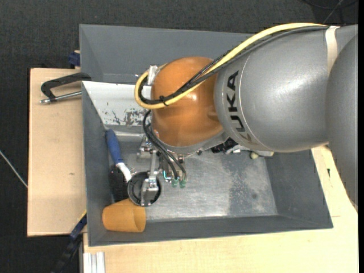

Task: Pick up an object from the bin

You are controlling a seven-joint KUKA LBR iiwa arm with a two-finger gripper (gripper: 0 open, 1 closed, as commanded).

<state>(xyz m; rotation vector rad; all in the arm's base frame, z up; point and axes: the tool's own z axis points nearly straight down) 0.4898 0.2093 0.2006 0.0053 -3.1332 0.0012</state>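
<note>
My gripper [165,184] hangs low over the left part of the bin floor, under the orange dome, and its two fingers stand apart, open, with nothing between them. The left fingertip [150,189] is at the edge of a black round thing [134,187] that lies on the floor. A tool with a blue handle [112,146] and a white neck lies just left of it, pointing toward the black part. An orange cup [124,217] lies on its side in the near left corner.
The big grey arm and its orange dome cover the middle and right back of the bin. Bare grey floor stretches right of the gripper. A white scuffed sheet leans against the back left wall.
</note>
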